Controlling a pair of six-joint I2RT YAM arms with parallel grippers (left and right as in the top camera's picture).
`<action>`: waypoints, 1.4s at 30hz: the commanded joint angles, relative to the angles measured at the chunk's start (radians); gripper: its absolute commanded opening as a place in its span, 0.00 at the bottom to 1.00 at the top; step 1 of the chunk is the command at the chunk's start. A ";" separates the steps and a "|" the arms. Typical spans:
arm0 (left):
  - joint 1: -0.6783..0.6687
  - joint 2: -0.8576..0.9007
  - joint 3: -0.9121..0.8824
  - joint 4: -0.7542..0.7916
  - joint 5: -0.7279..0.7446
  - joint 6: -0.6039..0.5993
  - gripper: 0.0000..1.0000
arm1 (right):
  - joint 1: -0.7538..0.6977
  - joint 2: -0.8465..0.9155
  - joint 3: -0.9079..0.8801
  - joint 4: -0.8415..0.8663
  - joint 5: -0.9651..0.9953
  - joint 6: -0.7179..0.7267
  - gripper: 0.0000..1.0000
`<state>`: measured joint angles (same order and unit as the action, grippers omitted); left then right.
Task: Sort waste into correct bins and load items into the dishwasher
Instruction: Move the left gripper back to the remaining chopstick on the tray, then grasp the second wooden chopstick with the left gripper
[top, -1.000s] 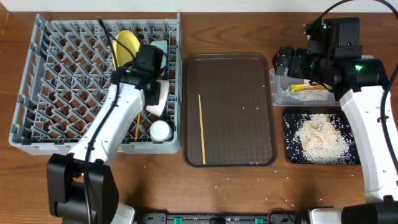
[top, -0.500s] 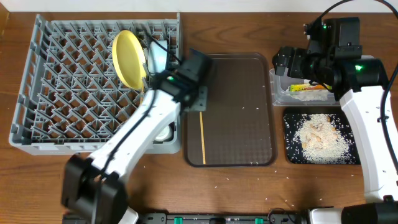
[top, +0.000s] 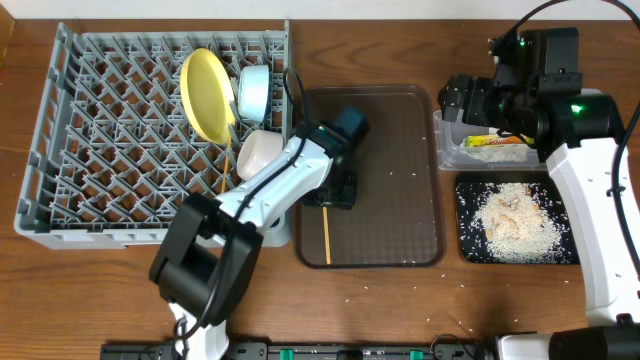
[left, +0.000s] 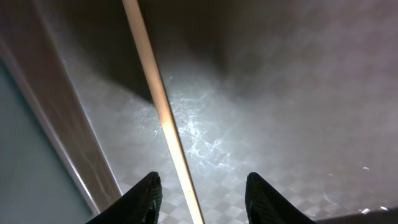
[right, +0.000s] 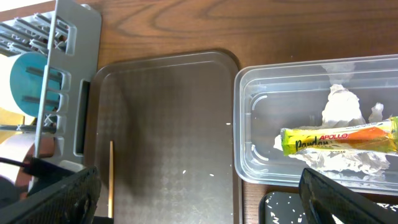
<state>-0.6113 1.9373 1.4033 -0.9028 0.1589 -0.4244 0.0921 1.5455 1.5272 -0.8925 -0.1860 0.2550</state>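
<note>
The plate (top: 203, 92) and blue bowl (top: 252, 90) stand in the dish rack (top: 90, 150). The left gripper (left: 204, 186) hangs open astride the chopstick (left: 155, 106) by the brown tray's (top: 400, 180) left edge. Its next move is likely to close and lift. The right gripper (right: 205, 199) hovers wide open over the clear bin (right: 261, 124).

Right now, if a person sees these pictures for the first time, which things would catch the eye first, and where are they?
First comes the big grey dish rack on the left, with a yellow plate standing upright in it. Next is the heap of white rice on the black tray at the right. In the middle, the left claw hangs open over a single chopstick lying on the brown tray.
</note>
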 joint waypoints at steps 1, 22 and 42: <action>0.005 0.020 0.008 -0.013 0.018 -0.038 0.45 | 0.006 0.003 0.010 0.002 0.002 -0.005 0.99; 0.010 0.021 -0.069 0.038 -0.106 0.184 0.45 | 0.006 0.003 0.010 0.002 0.002 -0.005 0.99; 0.010 0.021 -0.175 0.164 -0.108 0.184 0.44 | 0.006 0.003 0.010 0.002 0.002 -0.005 0.99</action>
<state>-0.6086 1.9541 1.2491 -0.7353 0.0715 -0.2531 0.0921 1.5455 1.5272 -0.8925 -0.1860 0.2550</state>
